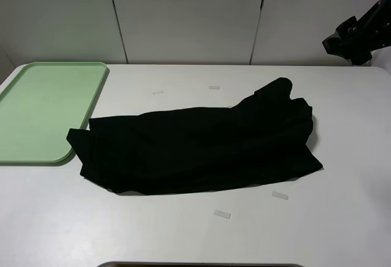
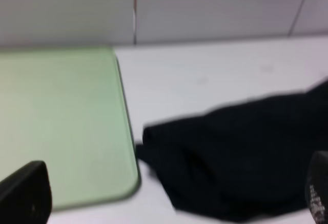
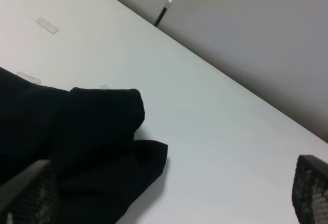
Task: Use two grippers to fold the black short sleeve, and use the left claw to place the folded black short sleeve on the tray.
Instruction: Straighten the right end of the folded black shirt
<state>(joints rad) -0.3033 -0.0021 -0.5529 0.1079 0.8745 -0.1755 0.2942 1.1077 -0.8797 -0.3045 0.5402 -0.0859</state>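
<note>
The black short sleeve point(image 1: 195, 148) lies crumpled and partly folded into a long band across the middle of the white table. Its left end almost touches the pale green tray point(image 1: 43, 111), which holds nothing. In the left wrist view my left claw point(image 2: 171, 193) is open above the table. Its fingertips point(image 2: 25, 190) stand wide apart, with the tray point(image 2: 61, 121) and the shirt's end point(image 2: 241, 157) lying beyond them. My right gripper point(image 3: 169, 190) is open too, raised over the shirt's right end point(image 3: 77, 131). Only part of the right arm point(image 1: 357, 35) shows at the top right.
Several small whitish tape strips lie on the table, two behind the shirt point(image 1: 157, 92) point(image 1: 214, 87) and two in front point(image 1: 280, 195) point(image 1: 222, 214). A grey panelled wall point(image 1: 183, 16) stands behind the table. A dark edge point(image 1: 201, 264) runs along the table's front.
</note>
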